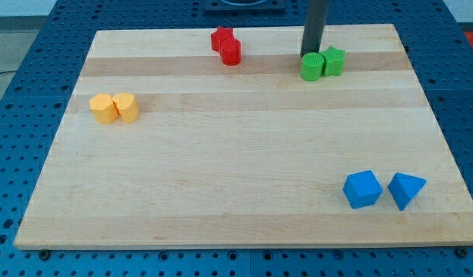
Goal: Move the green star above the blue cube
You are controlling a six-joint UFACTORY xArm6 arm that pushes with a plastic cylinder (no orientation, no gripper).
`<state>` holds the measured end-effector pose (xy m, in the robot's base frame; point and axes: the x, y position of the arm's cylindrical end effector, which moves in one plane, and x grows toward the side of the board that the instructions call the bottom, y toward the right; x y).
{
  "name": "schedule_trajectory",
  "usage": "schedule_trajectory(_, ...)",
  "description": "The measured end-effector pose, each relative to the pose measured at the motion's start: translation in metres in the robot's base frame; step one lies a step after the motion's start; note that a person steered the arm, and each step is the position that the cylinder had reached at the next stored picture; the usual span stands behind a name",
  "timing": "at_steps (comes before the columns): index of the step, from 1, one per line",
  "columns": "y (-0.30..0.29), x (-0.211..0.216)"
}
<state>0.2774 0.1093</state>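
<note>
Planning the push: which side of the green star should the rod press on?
Its top side, pushing toward the view's bottom. The green star sits near the top edge, the blue cube far below. My tip sits behind the green cylinder, just left.

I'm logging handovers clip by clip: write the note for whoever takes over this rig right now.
My tip: down at the view's top, right behind the green cylinder.
Green star: touching that cylinder's right side, near the top edge.
Blue cube: bottom right, with a blue triangular block on its right.
Done: nothing visible; the star is far up the board from the cube.
Left: slide the star down to just above the cube, leaving the cylinder behind.
</note>
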Motion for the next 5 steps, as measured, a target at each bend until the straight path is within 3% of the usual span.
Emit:
schedule_trajectory(3,-0.028,-0.018)
schedule_trajectory(4,0.011,-0.046)
schedule_trajectory(5,0.033,-0.037)
